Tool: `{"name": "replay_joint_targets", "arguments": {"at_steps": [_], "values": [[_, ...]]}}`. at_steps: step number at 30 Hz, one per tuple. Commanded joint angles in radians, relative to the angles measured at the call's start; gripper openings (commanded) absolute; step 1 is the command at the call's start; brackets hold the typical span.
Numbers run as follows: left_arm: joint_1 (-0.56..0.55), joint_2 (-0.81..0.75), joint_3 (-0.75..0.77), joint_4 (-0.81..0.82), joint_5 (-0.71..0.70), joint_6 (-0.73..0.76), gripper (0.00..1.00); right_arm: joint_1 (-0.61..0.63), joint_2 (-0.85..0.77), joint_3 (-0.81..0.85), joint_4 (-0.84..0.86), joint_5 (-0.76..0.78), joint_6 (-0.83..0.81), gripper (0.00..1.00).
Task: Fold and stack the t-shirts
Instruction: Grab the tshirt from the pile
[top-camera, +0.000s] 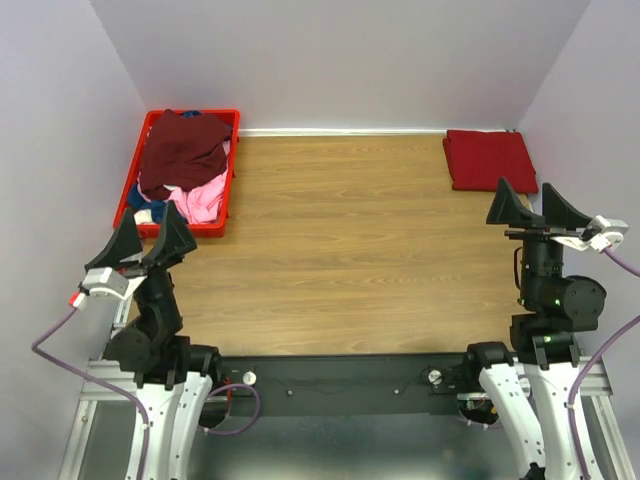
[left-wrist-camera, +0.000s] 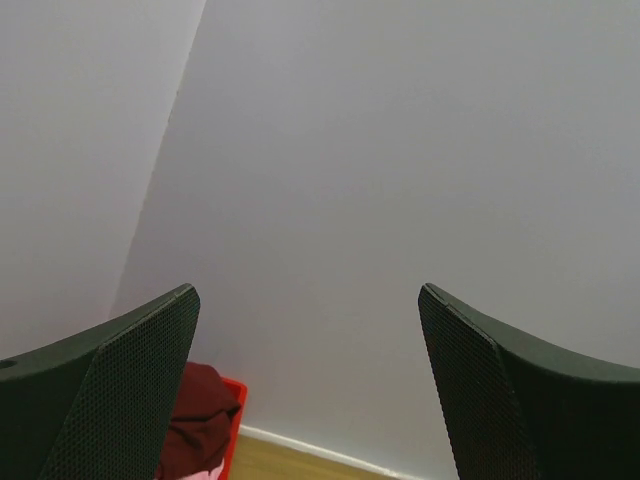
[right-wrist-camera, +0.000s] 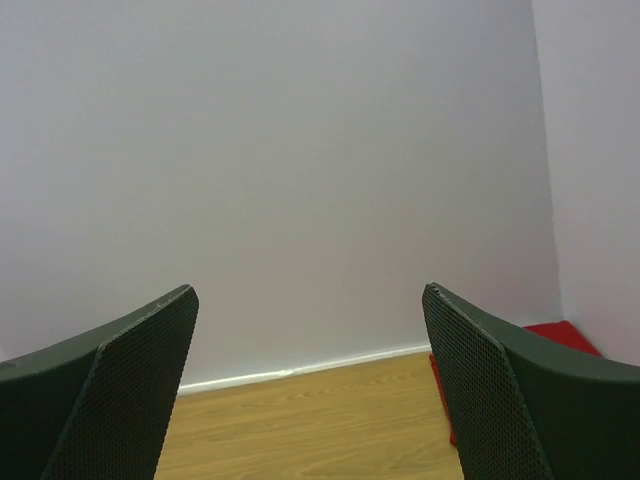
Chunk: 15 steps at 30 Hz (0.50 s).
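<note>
Progress looks early: one folded red shirt (top-camera: 489, 159) lies flat at the table's (top-camera: 340, 260) far right corner; can't tell if others lie under it. Maroon shirt (top-camera: 182, 148), pink shirt (top-camera: 205, 200) and navy shirt (top-camera: 138, 195) sit crumpled in the crate (top-camera: 212, 230) at far left, unfolded. Left claw (top-camera: 152, 215) and right claw (top-camera: 527, 187) are both spread wide, empty, clear of all cloth.

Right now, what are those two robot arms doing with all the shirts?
Nothing is being handled yet. The left gripper and the right gripper both hang open and empty near the front of the table. A heap of unfolded t-shirts, maroon on top and pink below, waits in the red crate at the far left. A folded red t-shirt lies in the far right corner.
</note>
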Motion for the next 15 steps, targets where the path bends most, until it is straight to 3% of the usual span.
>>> {"name": "replay_joint_targets", "arguments": {"at_steps": [1,8,12,15], "values": [[0.006,0.076,-0.008,-0.014,-0.040,-0.033,0.99,0.025,-0.024,-0.032,0.015,0.044,-0.020,1.00],[0.007,0.397,0.066,-0.054,-0.046,-0.125,0.99,0.045,-0.052,-0.098,-0.003,-0.017,0.049,1.00],[0.007,0.666,0.221,-0.180,-0.043,-0.153,0.99,0.059,-0.059,-0.122,-0.020,-0.024,0.072,1.00],[0.013,0.898,0.461,-0.315,-0.042,-0.154,0.99,0.079,-0.070,-0.144,-0.024,0.003,0.068,1.00]]}}
